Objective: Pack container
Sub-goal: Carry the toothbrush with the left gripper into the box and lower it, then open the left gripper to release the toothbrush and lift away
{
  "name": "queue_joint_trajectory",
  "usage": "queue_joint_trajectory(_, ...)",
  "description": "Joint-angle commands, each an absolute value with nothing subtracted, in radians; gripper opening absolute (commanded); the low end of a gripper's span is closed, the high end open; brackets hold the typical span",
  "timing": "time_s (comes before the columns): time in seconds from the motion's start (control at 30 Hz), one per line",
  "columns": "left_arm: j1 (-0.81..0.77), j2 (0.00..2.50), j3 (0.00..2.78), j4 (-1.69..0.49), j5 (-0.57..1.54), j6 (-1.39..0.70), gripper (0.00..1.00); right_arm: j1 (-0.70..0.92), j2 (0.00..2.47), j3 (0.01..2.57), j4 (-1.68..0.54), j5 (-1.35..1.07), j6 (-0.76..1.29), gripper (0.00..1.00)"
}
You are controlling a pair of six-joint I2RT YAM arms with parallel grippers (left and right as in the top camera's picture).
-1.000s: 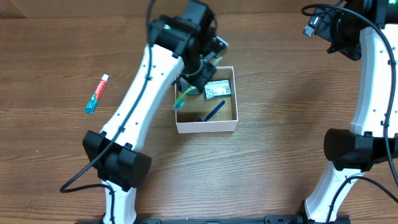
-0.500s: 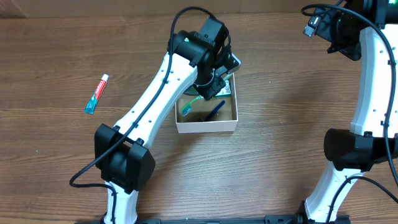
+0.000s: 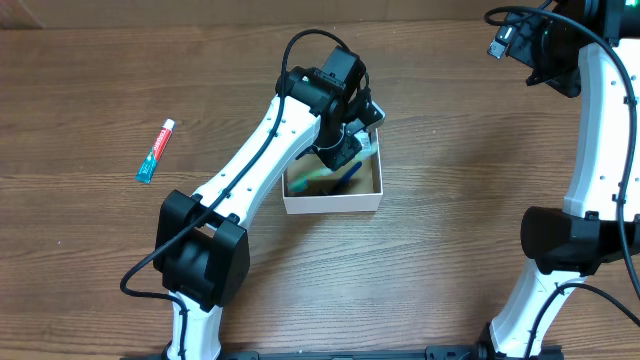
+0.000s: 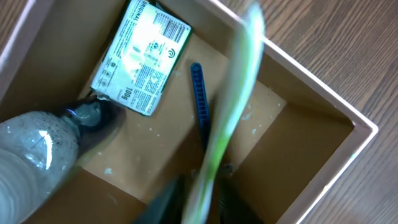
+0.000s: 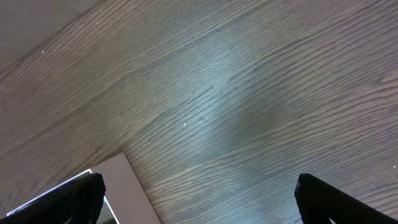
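Note:
The container [image 3: 331, 206] is a shallow white box with a brown floor, at the table's middle. In the left wrist view its white rim [image 4: 323, 93] runs along the right. My left gripper [image 3: 341, 150] is low over the box and slightly open, releasing a green-and-white toothbrush [image 4: 227, 118], which is blurred and slants into the box [image 3: 316, 173]. On the floor lie a green-and-white packet [image 4: 140, 65] and a blue stick-like item [image 4: 198, 99]. My right gripper [image 5: 199, 196] is open and empty, high at the back right [image 3: 535, 50].
A red-and-teal toothpaste tube [image 3: 155, 152] lies on the wood table at the far left. A translucent speckled bottle [image 4: 34, 158] shows at the left of the left wrist view. Bare wood table [image 5: 121, 186] is below the right gripper.
My left gripper has moved right and down into the box with the toothbrush. The toothbrush head has gone from the box's left wall to inside it. The right arm has not moved.

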State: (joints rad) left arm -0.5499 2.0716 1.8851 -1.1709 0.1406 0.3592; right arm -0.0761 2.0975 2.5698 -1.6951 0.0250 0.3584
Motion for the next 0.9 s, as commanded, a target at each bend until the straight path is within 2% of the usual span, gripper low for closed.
queue_joint_trajectory(0.0, -0.55, 2.073, 1.879, -1.17, 0.149, 0.398, 0.17, -0.073, 2.087, 2.569, -1.693, 0.021, 0.352, 1.0)
queue_joint_trajectory(0.07, -0.55, 2.073, 1.879, -1.174, 0.147, 0.414, 0.11, -0.073, 2.087, 2.569, -1.693, 0.021, 0.352, 1.0)
queue_joint_trajectory(0.17, -0.55, 2.073, 1.879, -1.18, 0.141, 0.419, 0.11, -0.073, 2.087, 2.569, -1.693, 0.021, 0.352, 1.0)
queue_joint_trajectory(0.3, -0.55, 2.072, 1.884, -1.207, 0.084, 0.418, 0.2, -0.073, 2.087, 2.569, -1.693, 0.021, 0.352, 1.0)
queue_joint_trajectory(0.47, -0.528, 2.061, 1.968, -1.294, 0.015, 0.3, 0.31, -0.073, 2.087, 2.569, -1.693, 0.021, 0.352, 1.0)
queue_joint_trajectory(0.53, -0.506, 2.051, 2.028, -1.33, -0.008, 0.245, 0.43, -0.073, 2.087, 2.569, -1.693, 0.021, 0.352, 1.0)
queue_joint_trajectory(0.57, -0.471, 2.04, 2.095, -1.369, -0.056, 0.154, 0.57, -0.073, 2.087, 2.569, -1.693, 0.021, 0.352, 1.0)
queue_joint_trajectory(0.6, -0.451, 2.034, 2.124, -1.391, -0.06, 0.126, 0.64, -0.073, 2.087, 2.569, -1.693, 0.021, 0.352, 1.0)
queue_joint_trajectory(0.63, -0.426, 2.03, 2.15, -1.415, -0.058, 0.106, 0.67, -0.073, 2.087, 2.569, -1.693, 0.021, 0.352, 1.0)
queue_joint_trajectory(0.77, -0.271, 2.014, 2.2, -1.5, -0.055, 0.052, 0.98, -0.073, 2.087, 2.569, -1.693, 0.021, 0.352, 1.0)
queue_joint_trajectory(0.87, -0.168, 2.018, 2.167, -1.526, -0.051, 0.051, 1.0, -0.073, 2.087, 2.569, -1.693, 0.021, 0.352, 1.0)
